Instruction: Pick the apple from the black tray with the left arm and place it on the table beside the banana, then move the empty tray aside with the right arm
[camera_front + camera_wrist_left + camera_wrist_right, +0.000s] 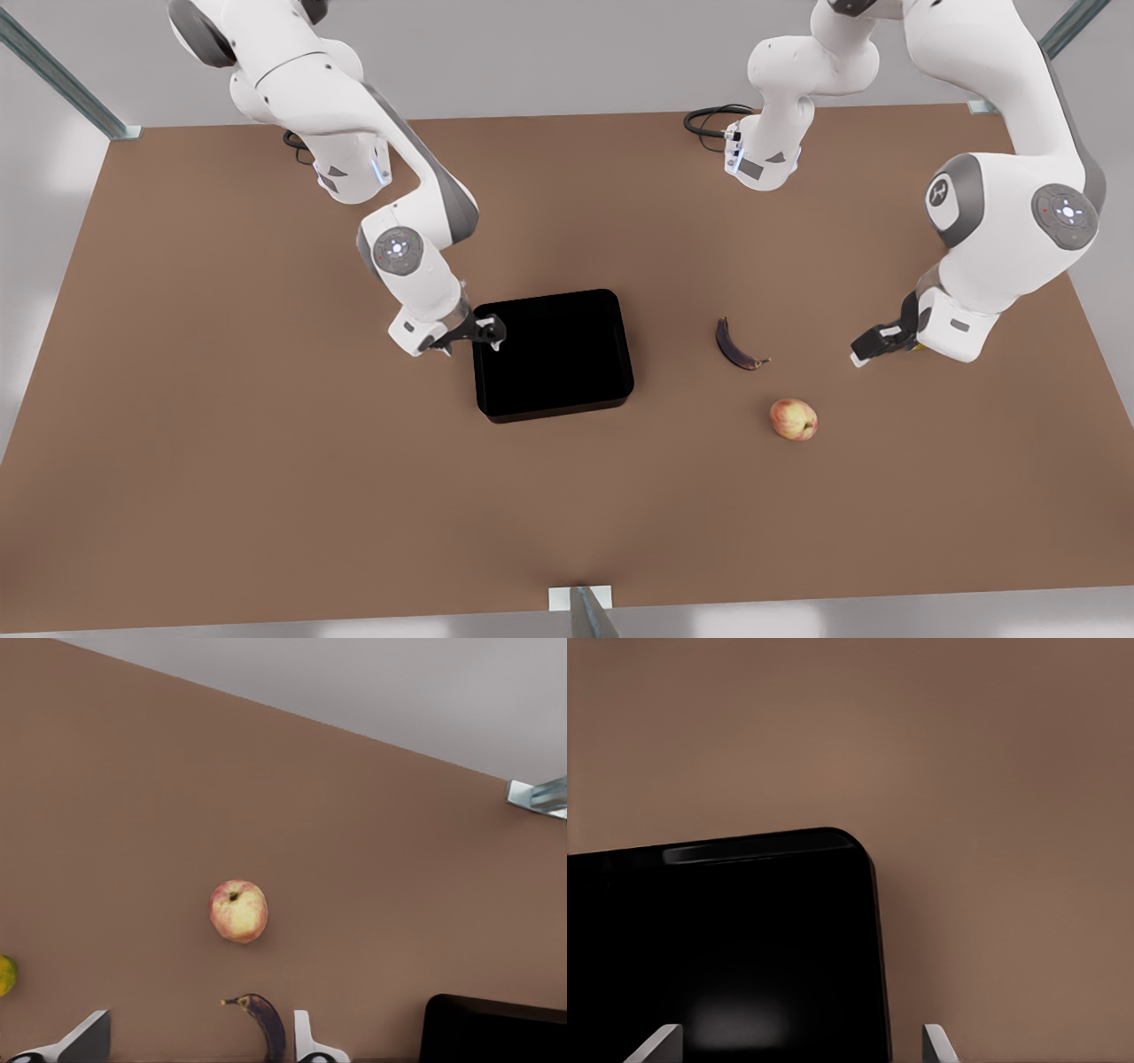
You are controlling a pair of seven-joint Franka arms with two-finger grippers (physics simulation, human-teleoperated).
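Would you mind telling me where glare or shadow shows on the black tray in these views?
Right wrist view: a soft pale highlight sits on the black tray floor, near the open right gripper. Front view: the tray reads as flat black with no visible glare. Left wrist view: a dark corner, no sheen.

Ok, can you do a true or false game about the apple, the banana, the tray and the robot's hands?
1. The apple is inside the black tray. False: the apple lies on the table and the black tray is empty.
2. The right gripper is at the tray's edge on the front view's left. True.
3. The banana is bright yellow. False: the banana is dark purplish-brown.
4. The left gripper is open and holds nothing. True.
5. The apple touches the banana. False: they lie close but apart.
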